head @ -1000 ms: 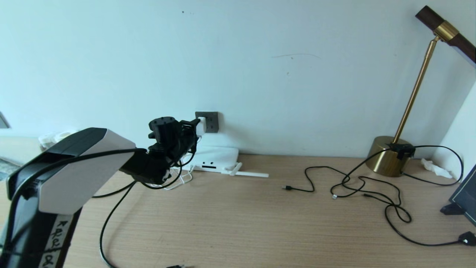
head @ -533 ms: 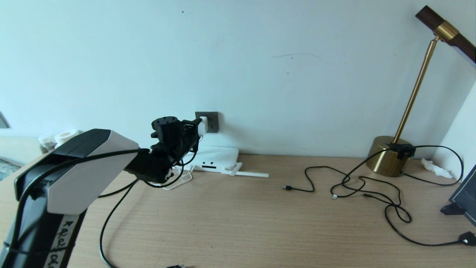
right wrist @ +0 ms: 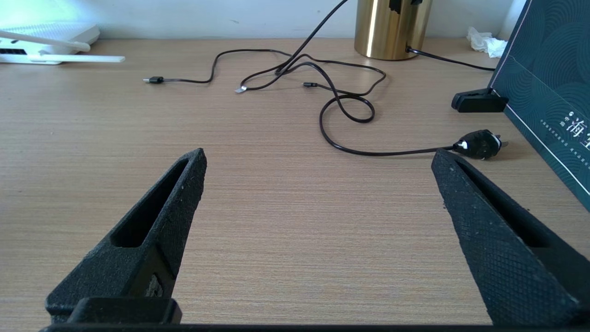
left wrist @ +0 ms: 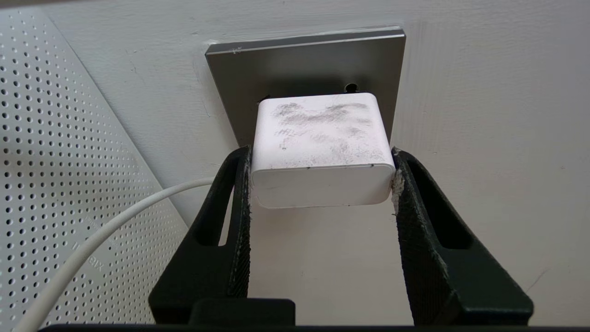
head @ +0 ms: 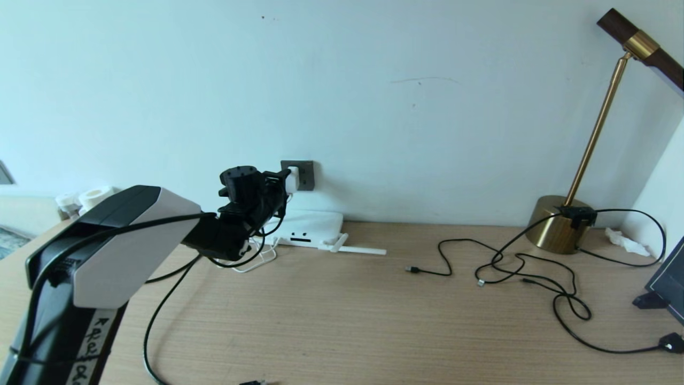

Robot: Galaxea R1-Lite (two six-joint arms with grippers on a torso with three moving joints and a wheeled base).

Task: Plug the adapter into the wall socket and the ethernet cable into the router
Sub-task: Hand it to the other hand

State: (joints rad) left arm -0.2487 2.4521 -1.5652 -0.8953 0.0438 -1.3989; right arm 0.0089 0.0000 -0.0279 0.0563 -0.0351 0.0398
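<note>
The left gripper (left wrist: 321,177) is closed about halfway, its two black fingers (left wrist: 233,203) pressed against opposite sides of the adapter (left wrist: 320,150), a small white cube with grey scuff marks on its upper face. The adapter's front end sits against the wall socket (left wrist: 295,60), a dark grey plate on the white wall; whether its pins are fully seated cannot be told. A thin white cord (left wrist: 106,230) runs away from the adapter past the perforated white top of the router (left wrist: 50,175). In the head view the left gripper (head: 283,179) reaches out from the left arm to the socket (head: 304,174) just above the router (head: 312,227), which lies flat on the wooden desk (head: 347,321) against the wall, one antenna lying alongside it. The right gripper (right wrist: 318,166) hangs low over the bare desk with its jaws spread wide and nothing between them. Thin black cords (right wrist: 341,106) loop across the desk beyond it, near the brass lamp base (right wrist: 392,27).
</note>
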